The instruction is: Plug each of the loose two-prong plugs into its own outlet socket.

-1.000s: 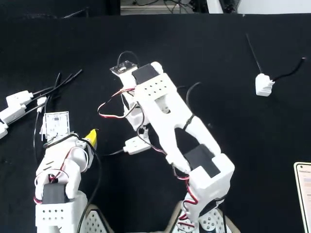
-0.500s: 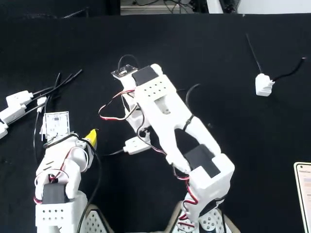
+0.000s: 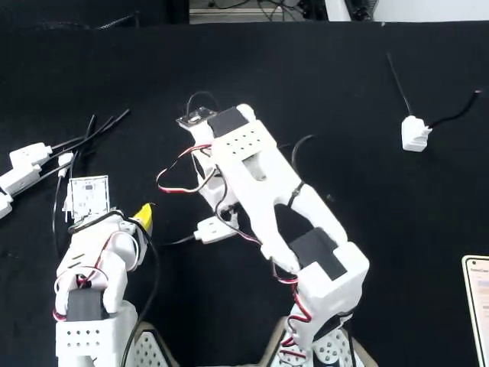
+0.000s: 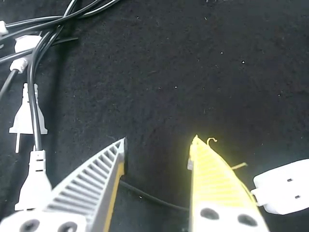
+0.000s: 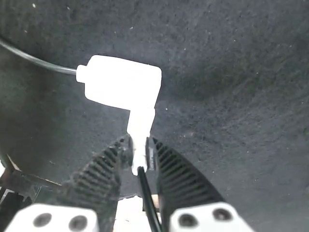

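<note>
Looking down, high view: socket (image 3: 216, 228) lies near the table (image 3: 367, 69) middle, toward the front edge, cord (image 3: 174, 241) trailing left; right arm (image 3: 252, 164) bends over it; left arm (image 3: 99, 252) sits by the front-left corner; white block (image 3: 415, 134), plug or socket unclear, rests well apart by the right edge.
Left wrist view: left gripper (image 4: 158, 142) part open, holding nothing, over bare table; socket's end just beside its yellow finger (image 4: 212, 183); loose plugs (image 4: 26, 121) on the other side.
Right wrist view: right gripper (image 5: 138, 145) clamped on held plug (image 5: 141, 121) by its tail.
Key relation: held plug's long axis runs straight out from the jaws, nose touching the socket's side; prongs' seating cannot be told.
Nearer arm: right, by my judgement.
</note>
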Robot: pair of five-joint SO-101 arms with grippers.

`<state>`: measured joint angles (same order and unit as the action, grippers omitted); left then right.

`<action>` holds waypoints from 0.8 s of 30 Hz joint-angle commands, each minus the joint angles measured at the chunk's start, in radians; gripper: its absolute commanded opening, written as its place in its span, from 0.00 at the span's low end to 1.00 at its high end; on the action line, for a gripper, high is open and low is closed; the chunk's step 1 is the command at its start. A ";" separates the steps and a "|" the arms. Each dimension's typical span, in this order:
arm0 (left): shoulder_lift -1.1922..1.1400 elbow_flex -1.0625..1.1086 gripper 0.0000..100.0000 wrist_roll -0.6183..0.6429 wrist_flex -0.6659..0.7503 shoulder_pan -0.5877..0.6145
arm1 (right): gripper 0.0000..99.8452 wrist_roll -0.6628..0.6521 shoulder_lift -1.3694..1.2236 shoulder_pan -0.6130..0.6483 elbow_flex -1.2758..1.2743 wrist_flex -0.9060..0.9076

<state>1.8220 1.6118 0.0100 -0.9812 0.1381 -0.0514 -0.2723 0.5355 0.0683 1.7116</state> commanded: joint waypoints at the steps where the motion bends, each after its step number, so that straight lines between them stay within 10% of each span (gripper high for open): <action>1: 0.003 -0.010 0.22 0.009 0.011 0.004 | 0.01 -0.011 0.013 -0.018 0.002 -0.029; 24: 0.003 -0.010 0.22 0.009 0.011 0.004 | 0.01 0.015 0.013 -0.020 0.025 -0.031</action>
<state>1.8220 1.6118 0.0100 -0.9812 0.1381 -0.0591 -0.2708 0.5355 0.0667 1.6993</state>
